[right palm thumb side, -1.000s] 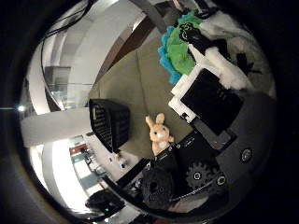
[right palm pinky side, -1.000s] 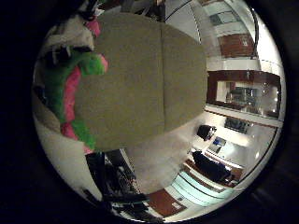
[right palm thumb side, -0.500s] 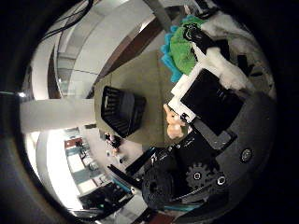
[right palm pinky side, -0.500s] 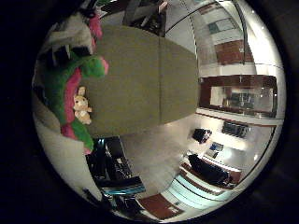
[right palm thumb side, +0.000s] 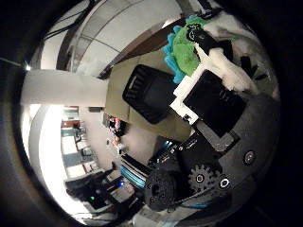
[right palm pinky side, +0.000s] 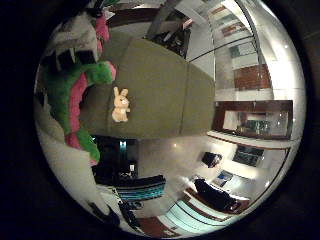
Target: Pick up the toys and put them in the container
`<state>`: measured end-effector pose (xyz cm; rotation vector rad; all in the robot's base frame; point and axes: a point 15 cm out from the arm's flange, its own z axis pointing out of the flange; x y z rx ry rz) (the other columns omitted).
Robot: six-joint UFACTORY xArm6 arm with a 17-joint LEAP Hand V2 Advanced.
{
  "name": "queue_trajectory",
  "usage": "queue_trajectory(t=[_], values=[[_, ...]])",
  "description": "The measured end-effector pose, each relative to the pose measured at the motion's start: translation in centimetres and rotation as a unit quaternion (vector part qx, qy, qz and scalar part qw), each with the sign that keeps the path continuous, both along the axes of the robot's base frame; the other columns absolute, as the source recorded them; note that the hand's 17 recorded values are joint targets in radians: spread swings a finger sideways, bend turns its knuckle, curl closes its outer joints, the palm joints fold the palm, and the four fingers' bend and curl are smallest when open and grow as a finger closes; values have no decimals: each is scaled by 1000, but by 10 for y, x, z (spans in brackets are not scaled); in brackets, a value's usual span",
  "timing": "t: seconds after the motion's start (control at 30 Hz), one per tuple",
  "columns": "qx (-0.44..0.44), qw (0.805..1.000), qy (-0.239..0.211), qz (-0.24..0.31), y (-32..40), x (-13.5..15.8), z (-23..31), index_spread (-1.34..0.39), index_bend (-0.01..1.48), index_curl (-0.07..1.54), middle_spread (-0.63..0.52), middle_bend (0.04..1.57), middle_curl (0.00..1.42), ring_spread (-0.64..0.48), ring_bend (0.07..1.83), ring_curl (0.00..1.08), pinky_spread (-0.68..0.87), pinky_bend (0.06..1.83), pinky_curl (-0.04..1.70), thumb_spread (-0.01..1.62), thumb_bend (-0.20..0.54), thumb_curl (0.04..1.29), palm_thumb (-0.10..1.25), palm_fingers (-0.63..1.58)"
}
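We hold the fuzzy green-and-pink plush toy in our hand, fingers curled round it. A small cream plush rabbit lies on the olive table. Next, we judge: carry to the black slatted container, at nine o'clock of the hand, and release.

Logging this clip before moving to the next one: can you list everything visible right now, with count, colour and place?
Plush toy: one, green with pink, plus blue trim in the thumb side view; held close to the palm, above the table.
Bunny toy: one, cream, lying on the table, apart from the plush toy.
Container: one, black, slotted walls, standing on the table; nothing visible inside it.
Table: one, olive-tan top, carrying bunny toy and container.
Room around: pale floor, dark furniture, too small to detail.
Hand: one, white and black parts, fingers curled around the plush toy.
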<state>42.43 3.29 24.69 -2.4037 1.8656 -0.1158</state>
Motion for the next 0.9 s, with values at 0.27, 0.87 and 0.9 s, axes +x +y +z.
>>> queue_trajectory(t=[0.27,0.87,0.9], values=[[10,998,2,57,112,-23,-2,-226,1135,727,-124,1337,629,-177,1453,599,-198,1368,718,864,-16,799,1055,1197],[14,992,7,121,233,-23,-81,-229,1128,737,-125,1341,630,-177,1457,601,-202,1361,740,858,-16,807,1065,1198],[15,993,5,121,235,-19,-82,-229,1127,737,-125,1342,630,-177,1457,601,-202,1360,741,858,-16,807,1065,1197]])
